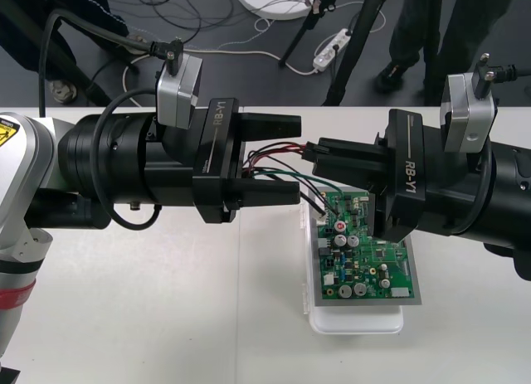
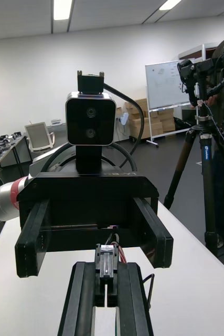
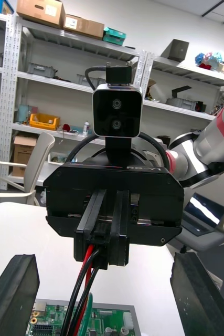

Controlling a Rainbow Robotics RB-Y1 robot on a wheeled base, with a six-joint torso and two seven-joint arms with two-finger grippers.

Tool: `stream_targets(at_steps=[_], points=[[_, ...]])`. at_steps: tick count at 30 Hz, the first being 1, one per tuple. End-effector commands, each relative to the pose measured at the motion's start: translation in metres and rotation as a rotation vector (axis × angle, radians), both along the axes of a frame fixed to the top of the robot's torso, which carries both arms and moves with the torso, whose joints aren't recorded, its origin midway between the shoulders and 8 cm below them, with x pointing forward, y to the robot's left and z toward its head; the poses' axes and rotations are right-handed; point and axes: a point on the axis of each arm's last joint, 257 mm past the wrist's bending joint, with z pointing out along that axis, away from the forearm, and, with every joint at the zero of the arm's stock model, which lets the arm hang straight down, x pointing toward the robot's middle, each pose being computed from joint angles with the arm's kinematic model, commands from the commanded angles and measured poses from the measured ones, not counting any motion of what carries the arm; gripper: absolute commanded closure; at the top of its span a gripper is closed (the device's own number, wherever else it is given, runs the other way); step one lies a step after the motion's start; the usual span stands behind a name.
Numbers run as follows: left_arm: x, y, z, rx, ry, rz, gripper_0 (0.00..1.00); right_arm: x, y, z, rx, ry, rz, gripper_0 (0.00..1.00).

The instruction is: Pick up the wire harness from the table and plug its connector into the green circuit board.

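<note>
Left arm: comes in from the left over the desk, held level and reaching toward the middle
Left end effector: open, its two black fingers spread wide, one on the far side and one on the near side of the other arm's fingertips; nothing is clamped between them
Left end effector, from the right wrist: faces the camera head-on with a wide gap between its fingers
Wire harness: off the desk, strung between the two end effectors; red, black and green wires fan from the left palm area toward the right fingertips and down to the board's far left corner
Harness end: a small white piece sits at that corner of the board; I cannot tell whether it is seated in a connector
Right end effector: closed on the wire harness, fingers pressed together, hovering over the far edge of the board
Right end effector, from the left wrist: red and black wires hang from its pinched fingertips toward the board below
Right wrist detail: a small metal-and-black part of the harness is held between its own fingers
Green circuit board: lies flat on a white base on the desk, right of centre, partly under the right end effector
</note>
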Motion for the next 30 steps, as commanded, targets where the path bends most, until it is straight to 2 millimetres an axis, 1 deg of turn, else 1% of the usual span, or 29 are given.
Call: stream_targets(at_steps=[1, 27, 30], points=[[-0.0064, -0.0092, 0.0266, -0.043, -0.043, -0.011, 1.00, -0.0158, 0.0138, 0.0159, 0.017, -0.075, 0.039, 1.00], [-0.0043, -0.0081, 0.0296, -0.055, -0.043, -0.002, 1.00, -0.0144, 0.0130, 0.0160, 0.022, -0.059, 0.035, 1.00], [-0.0039, -0.0074, 0.0300, -0.056, -0.044, -0.001, 1.00, -0.0132, 0.0121, 0.0171, 0.033, -0.044, 0.031, 0.92]])
